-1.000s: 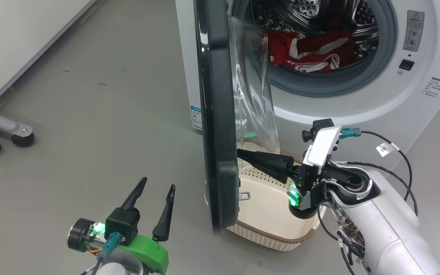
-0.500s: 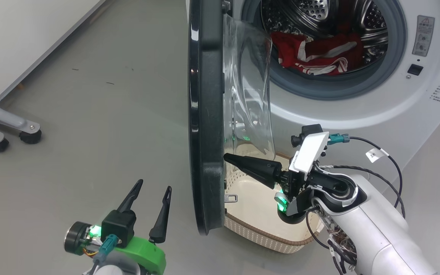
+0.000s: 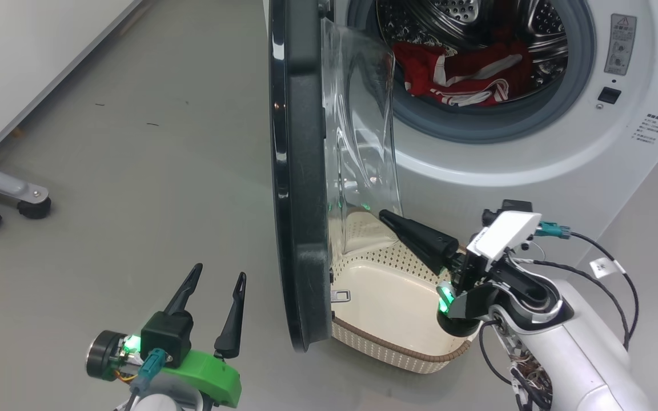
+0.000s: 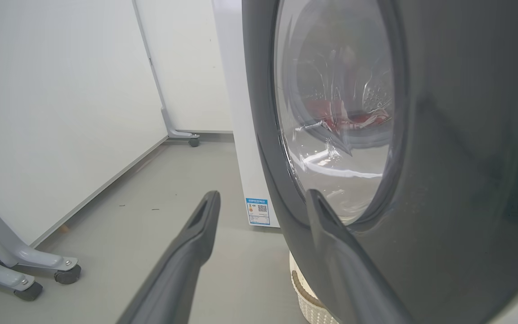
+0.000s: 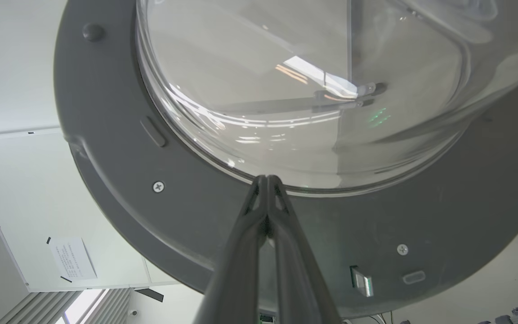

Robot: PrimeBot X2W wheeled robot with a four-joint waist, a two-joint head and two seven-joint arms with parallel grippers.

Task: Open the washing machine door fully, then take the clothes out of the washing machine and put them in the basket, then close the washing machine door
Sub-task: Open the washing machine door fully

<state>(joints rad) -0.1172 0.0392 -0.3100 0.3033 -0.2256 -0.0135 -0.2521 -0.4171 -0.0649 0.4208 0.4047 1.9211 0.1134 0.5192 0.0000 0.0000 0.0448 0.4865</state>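
Drawn back from the rim (image 3: 315,257) it touched a moment ago, the right gripper (image 3: 386,216), dark fingers pressed together and empty, points at the bulging glass (image 3: 363,131) of the big round black-rimmed washing machine door (image 3: 297,171), which stands edge-on over the cream perforated basket (image 3: 397,357). Near left, the left gripper (image 3: 219,271) hangs with fingers spread wide. Red white-striped clothes (image 3: 454,74) lie far inside the white washing machine (image 3: 534,171). A steady leftward push, low on the rim, has opened it wider.

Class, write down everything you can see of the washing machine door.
The washing machine door is round, with a black rim and a bulging clear bowl window. It stands open, edge-on in the head view. Its grey inner ring carries screws and a latch. The shut right tool points at the bowl's edge; contact is unclear.
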